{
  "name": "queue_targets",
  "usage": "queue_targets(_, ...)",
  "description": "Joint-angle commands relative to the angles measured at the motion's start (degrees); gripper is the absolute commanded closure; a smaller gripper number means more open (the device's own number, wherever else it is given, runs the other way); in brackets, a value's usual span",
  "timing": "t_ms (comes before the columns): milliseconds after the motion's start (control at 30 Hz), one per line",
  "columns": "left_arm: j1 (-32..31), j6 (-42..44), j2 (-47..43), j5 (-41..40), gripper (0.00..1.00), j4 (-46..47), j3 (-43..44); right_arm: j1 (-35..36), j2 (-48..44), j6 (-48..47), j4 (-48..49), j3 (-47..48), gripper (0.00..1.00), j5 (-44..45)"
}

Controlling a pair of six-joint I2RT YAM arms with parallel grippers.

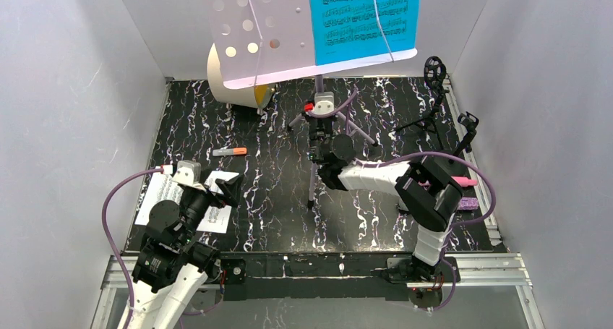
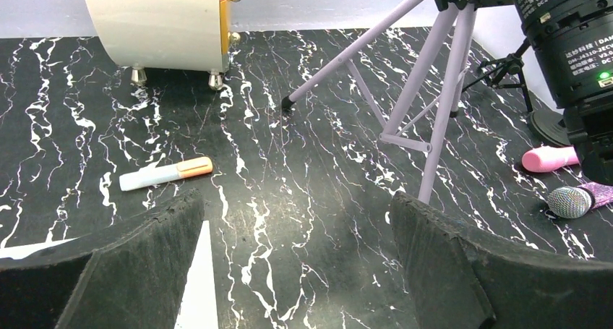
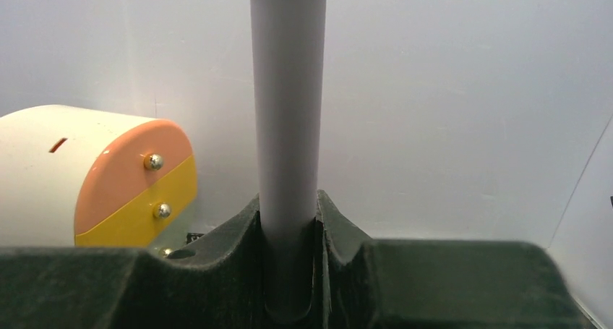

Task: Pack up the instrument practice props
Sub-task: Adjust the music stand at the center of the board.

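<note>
A: Nearest, at the left?
B: The left tool [image 2: 296, 210] hangs spread wide over the white sheet-music page [image 1: 152, 196].
A: Farther in?
B: The right tool [image 3: 289, 224] pinches the music rack [image 1: 253, 32] by its pole [image 3: 288, 105] at mid table [image 1: 275, 199]. The pole's axis is vertical, and the right arm is nearer.

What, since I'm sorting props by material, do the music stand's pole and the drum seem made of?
Stand pole: smooth matte lilac tube, likely plastic, possibly painted metal. Drum: likely moulded plastic; glossy cream shell, orange-and-yellow face, shiny metal-looking studs.
</note>
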Motion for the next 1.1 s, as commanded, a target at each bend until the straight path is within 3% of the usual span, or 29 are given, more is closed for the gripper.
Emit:
queue_targets(0,-0.47,0.2,0.58,-0.24,0.02,0.62,-0.19,0.28,-6.02,3.83,4.26,-2.94,0.99,-0.3)
queue_targets(33,-0.49,0.08,1.1,-0.05,0.02,0.72,-0.11,0.35,-7.56,7.0,0.65,-3.72,0.99,-0.73)
queue_targets(133,-0.49,-0.83,4.14,1.76,0.01,0.75,0.58,0.22,-11.49,15.84,-10.1,-5.57,0.82,-2.83)
queue_targets(267,-0.49,-3.0,10.52,6.61,0.02,1.0,2.07,-0.36,-16.05,23.36,-19.91,-7.21,0.68,-5.01)
queue_targets(467,-0.49,-7.28,21.46,12.09,0.02,4.12,4.3,-1.02,-21.85,29.85,-32.82,-8.57,0.32,-10.78)
queue_targets(667,-0.56,-12.11,29.93,14.79,0.05,8.68,5.49,-8.15,-29.84,40.87,-50.3,-9.56,0.06,-29.83)
queue_targets(900,-3.16,-20.17,37.4,14.02,0.06,17.57,3.85,-18.9,-38.36,41.17,-58.99,-14.49,0.01,-51.64)
queue_targets(1067,-11.89,-20.71,45.11,5.35,0.07,21.87,5.18,-27.76,-42.86,38.09,-61.9,-18.93,0.01,-61.59)
